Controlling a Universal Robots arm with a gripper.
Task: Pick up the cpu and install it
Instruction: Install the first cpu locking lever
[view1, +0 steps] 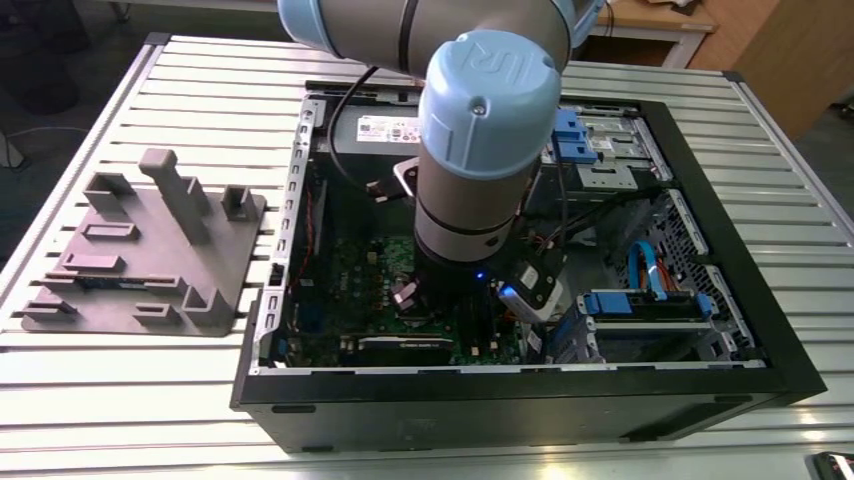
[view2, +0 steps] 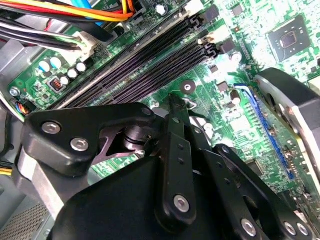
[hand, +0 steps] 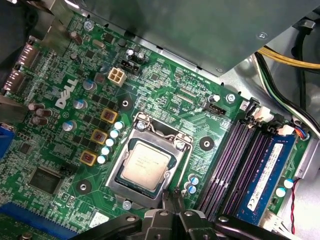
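The cpu (hand: 146, 162) is lying in the socket (hand: 118, 179) on the motherboard (hand: 165, 85), while the gripper (hand: 172, 197), clenched shut on nothing, is hovering just beside the socket's edge

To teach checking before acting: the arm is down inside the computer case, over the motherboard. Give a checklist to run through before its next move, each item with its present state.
1. The cpu lies flat inside the socket frame: ok.
2. Tool free of the cpu: ok; it is shut on nothing, beside the socket frame.
3. Socket clamp latched over the cpu: cannot tell.
4. Cables clear of the socket frame: ok; they run off to the side, past the memory slots.
5. Arm clear of the walls of the computer case: ok in the exterior view.
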